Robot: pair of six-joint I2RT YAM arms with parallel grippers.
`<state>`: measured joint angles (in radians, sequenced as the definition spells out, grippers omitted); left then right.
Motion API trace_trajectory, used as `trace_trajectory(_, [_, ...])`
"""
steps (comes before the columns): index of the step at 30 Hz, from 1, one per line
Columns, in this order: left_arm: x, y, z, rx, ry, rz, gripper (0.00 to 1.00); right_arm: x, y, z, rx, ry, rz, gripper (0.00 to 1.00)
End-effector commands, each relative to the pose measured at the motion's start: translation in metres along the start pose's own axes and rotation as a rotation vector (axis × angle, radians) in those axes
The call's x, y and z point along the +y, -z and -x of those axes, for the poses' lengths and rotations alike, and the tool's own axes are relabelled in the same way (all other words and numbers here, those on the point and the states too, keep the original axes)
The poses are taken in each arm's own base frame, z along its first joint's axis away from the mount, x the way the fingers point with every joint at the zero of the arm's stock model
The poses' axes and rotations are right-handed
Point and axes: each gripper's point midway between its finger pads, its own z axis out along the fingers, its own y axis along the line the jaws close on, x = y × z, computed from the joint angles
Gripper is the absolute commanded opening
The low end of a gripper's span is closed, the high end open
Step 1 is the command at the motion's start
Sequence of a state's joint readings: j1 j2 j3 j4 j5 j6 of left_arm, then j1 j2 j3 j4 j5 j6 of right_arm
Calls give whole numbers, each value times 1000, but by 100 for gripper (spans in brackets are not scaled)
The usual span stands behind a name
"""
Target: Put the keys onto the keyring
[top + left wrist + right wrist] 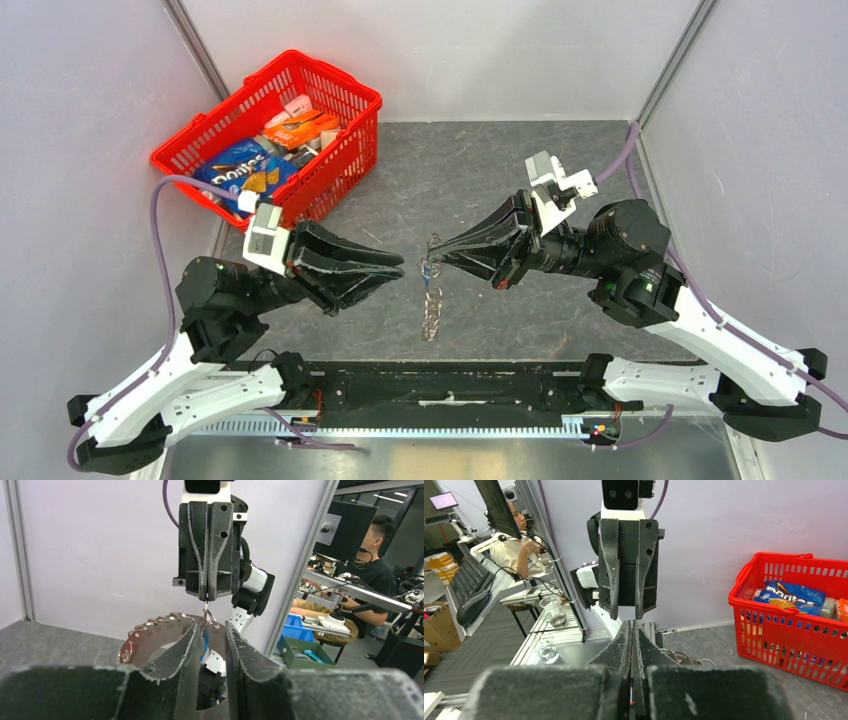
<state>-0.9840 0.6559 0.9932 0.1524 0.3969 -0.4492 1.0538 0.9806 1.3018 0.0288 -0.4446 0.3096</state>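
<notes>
Right gripper point(434, 262) clamps the keyring point(210, 618), a round metal plate edged with small rings beneath; left gripper point(396, 270) faces it, jaws apart, holding nothing.

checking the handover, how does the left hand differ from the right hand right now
The left hand has its fingers apart with a gap between them, while the right hand is pressed shut. The right hand pinches the keyring, with a round metal plate edged with small rings hanging from it, while the left hand holds nothing that shows. Shared: both have black fingers and point at each other above the table, tips close but not touching.
</notes>
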Motion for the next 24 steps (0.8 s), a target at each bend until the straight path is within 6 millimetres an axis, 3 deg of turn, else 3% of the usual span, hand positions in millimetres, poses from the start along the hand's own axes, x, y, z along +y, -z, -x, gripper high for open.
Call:
trace_trajectory(1, [-8,1,11,-51,-112,-53,30,12,3,22,-74,4,40,0])
trace_trajectory(16, [-21,-7,8,-63,-154,-173,27,5,-8,17,-72,-84,19,0])
trace_trajectory(24, [-19,-10,3,-52,-165,-176,27,9,-9,19,-76,-96,43,0])
